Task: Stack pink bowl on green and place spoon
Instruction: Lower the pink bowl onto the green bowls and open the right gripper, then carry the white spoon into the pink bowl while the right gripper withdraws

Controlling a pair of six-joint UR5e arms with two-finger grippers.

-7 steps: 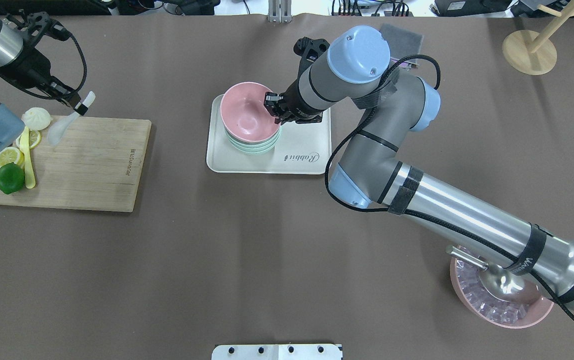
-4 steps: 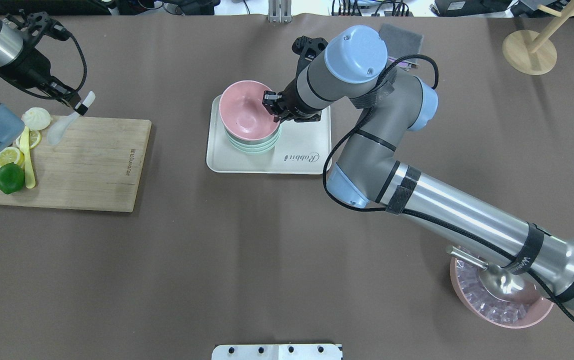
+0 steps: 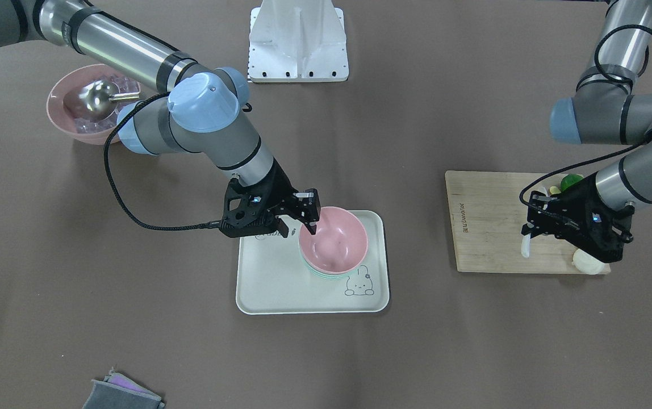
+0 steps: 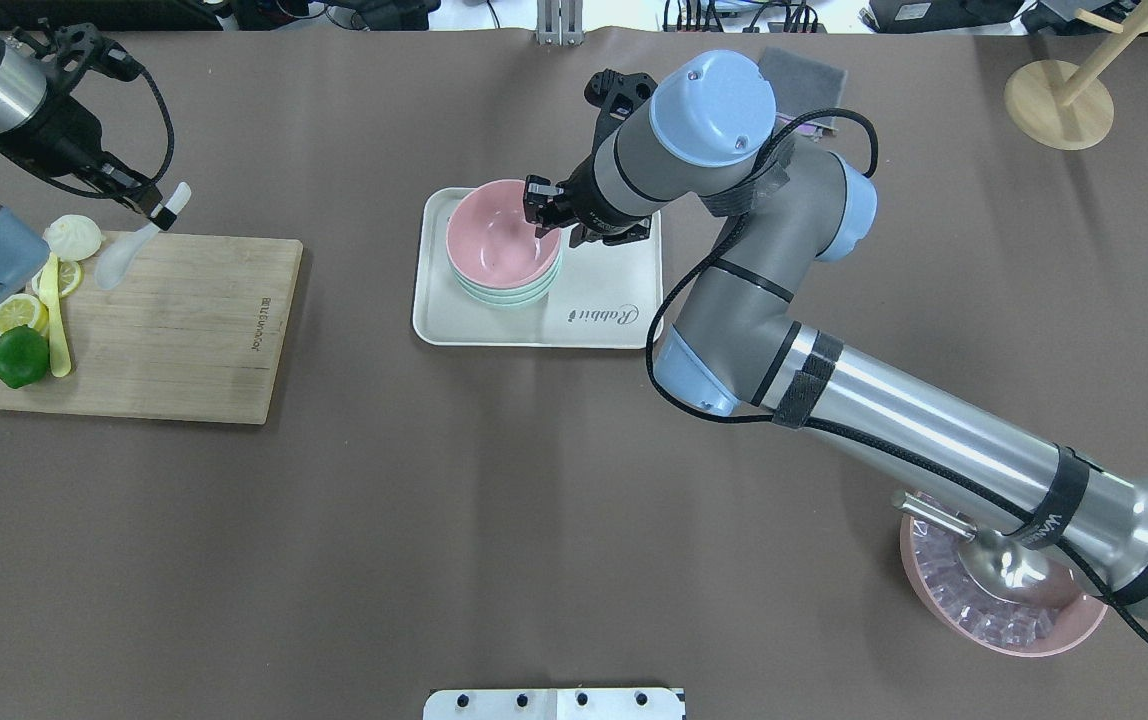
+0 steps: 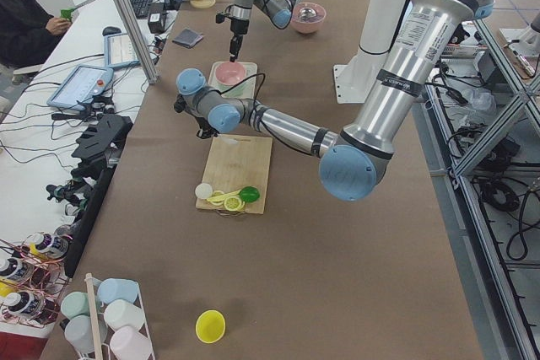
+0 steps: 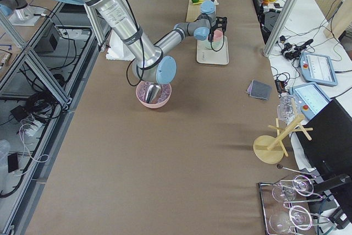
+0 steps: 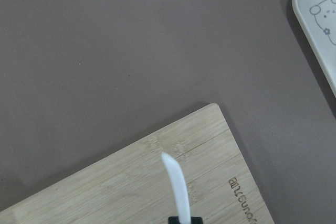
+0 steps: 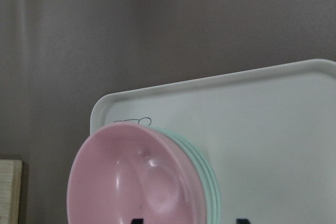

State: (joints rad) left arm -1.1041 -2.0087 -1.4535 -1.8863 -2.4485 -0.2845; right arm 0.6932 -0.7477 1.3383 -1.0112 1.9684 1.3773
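Straddles rim of pink bowl (image 4: 496, 238) with right gripper (image 4: 546, 212) spread wide, letting it nest on green bowls (image 4: 509, 295) in tray (image 4: 604, 290); pinches spoon (image 4: 129, 250) in left gripper (image 4: 162, 213), well beside tray, ready for placing.

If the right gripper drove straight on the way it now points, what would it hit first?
The pink bowl. The right gripper points down over its rim, and in the wrist view the open jaws stand either side of that rim. The gap above it is unclear.
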